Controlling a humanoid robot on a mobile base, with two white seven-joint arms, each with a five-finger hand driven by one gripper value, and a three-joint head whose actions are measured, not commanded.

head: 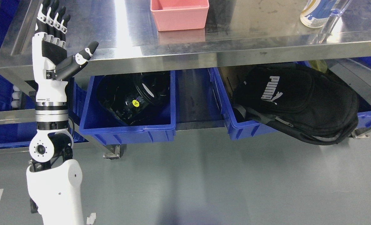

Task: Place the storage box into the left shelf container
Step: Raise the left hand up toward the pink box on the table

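We find our left hand (pixel 52 40) raised with fingers spread and empty, the pink storage box (pixel 180 14) lying well to its right on the steel tabletop (pixel 251 34).

Bright, sharp picture; overhead glare streaks the steel table (pixel 266 40) (shelf beneath shadowed).

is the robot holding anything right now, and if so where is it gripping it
Nothing is held. The left hand is raised with fingers extended and thumb spread, empty. The pink storage box sits untouched on the steel table.
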